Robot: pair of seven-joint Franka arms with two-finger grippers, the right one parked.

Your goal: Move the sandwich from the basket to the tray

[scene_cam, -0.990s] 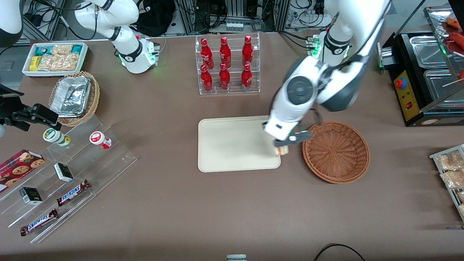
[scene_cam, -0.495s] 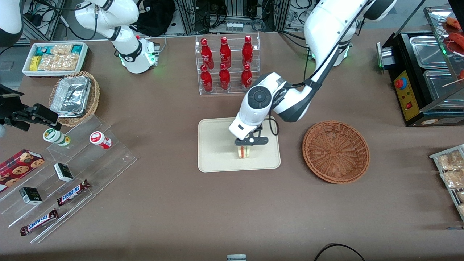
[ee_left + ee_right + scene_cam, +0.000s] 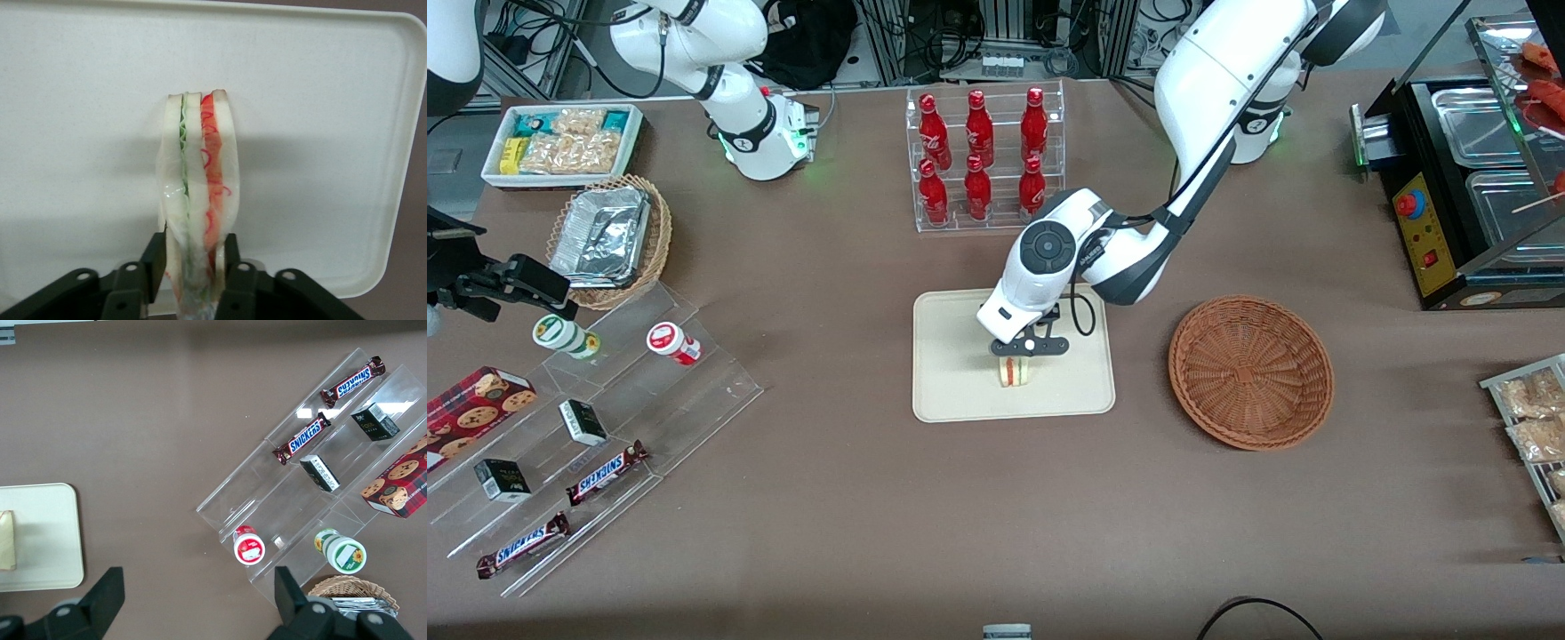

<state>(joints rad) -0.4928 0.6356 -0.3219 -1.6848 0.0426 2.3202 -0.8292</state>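
Moved since a second ago: the gripper point(image 3: 1024, 348) has carried the sandwich point(image 3: 1014, 372) from the tray's edge nearest the basket to over the middle of the tray point(image 3: 951, 356); in the last half second it shifted only slightly, toward the parked arm's end and a touch farther from the front camera.
Meaning for the task: the carry looks essentially finished, since the sandwich is now well inside the tray's rim and not at its edge; what remains, as I judge it, is setting down and letting go.
Basket: the basket point(image 3: 1251, 371) sits on the table just beside the tray's short edge, toward the working arm's end, with nothing in it.
Sandwich position: over the tray's middle, somewhat nearer the long edge closest to the front camera; its layered cut edge faces that camera.
Sandwich contact: in the wrist view the sandwich point(image 3: 197, 200) hangs from the gripper point(image 3: 193, 257) with bare tray point(image 3: 333, 100) all around it; whether its lower end already touches the tray I cannot tell.
Jaws: narrow, closed on the bread from both sides, the fingers point(image 3: 155, 257) pressing the outer slices at the wedge's upper end.
Grip: the slices bow slightly between the pads, so the wedge looks soft and lightly pinched.
Next need: a gentle opening so the wedge does not tip over.
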